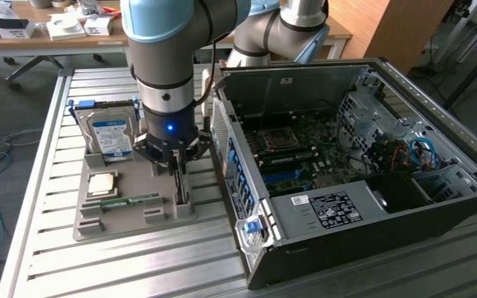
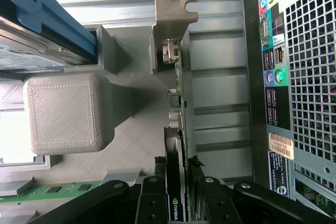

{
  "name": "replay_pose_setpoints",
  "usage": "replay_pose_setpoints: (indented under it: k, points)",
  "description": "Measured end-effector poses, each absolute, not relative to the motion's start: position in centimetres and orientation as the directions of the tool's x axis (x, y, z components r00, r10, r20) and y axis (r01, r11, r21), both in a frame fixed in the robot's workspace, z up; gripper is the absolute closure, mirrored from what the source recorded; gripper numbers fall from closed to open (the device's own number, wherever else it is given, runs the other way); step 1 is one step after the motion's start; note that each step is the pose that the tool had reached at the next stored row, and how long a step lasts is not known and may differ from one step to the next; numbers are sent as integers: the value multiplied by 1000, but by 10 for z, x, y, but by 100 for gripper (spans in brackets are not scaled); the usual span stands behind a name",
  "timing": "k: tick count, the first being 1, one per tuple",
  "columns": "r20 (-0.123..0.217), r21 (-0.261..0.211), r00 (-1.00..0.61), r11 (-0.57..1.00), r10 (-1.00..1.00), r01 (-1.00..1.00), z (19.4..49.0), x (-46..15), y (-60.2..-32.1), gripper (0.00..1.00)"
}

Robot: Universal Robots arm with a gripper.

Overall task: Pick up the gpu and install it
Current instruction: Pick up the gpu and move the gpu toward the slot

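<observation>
The gpu (image 2: 177, 98) stands on edge in a slot of the grey holder (image 1: 131, 217), its silver bracket (image 2: 170, 17) at one end. In the exterior view its thin dark edge (image 1: 179, 197) shows just below my gripper (image 1: 178, 185), which hangs straight down over it, beside the computer case. In the wrist view my gripper (image 2: 177, 162) straddles the card, one black finger (image 2: 155, 182) on each side. The fingers press against the card, so the gripper is closed on it. The card rests in its slot.
The open computer case (image 1: 437, 205) lies to the exterior view's right of the holder, motherboard (image 1: 305, 155) exposed and rear ports (image 2: 273, 72) close to the card. On the holder are a hard drive (image 1: 110, 133), a processor (image 1: 102, 183) and a memory strip (image 1: 127, 202).
</observation>
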State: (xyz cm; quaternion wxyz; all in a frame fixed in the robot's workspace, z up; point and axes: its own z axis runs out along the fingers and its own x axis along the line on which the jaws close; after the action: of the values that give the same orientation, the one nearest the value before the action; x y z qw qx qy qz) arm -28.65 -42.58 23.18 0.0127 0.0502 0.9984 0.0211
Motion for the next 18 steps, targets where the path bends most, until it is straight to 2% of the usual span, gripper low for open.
replay_pose_setpoints:
  k: [18]
  points:
    - [-23, 43, -995, 994, 101, 100, 232, -282, -426, 70]
